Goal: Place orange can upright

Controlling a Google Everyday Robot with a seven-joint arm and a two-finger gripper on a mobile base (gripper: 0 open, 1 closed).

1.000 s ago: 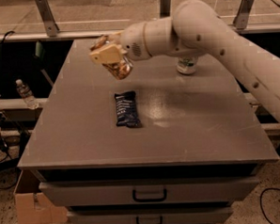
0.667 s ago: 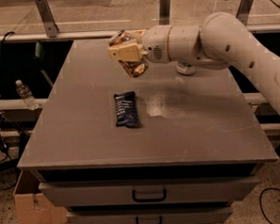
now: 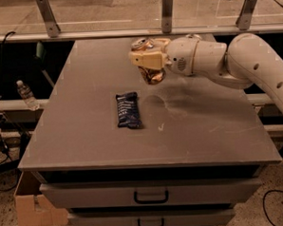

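gripper (image 3: 147,60) fingers pinching the orange can (image 3: 153,76) in the air just beyond the snack wrapper (image 3: 128,110), not set down upright yet

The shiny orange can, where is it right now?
In the camera view the shiny orange-copper metal can is gripped in the robot's beige tool, above the far middle of the grey table, beyond and right of the dark blue snack wrapper.

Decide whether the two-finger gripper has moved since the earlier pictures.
Yes. The gripper, holding the shiny orange metal can above the grey table, moved picture-right past the unmoved dark blue snack wrapper.
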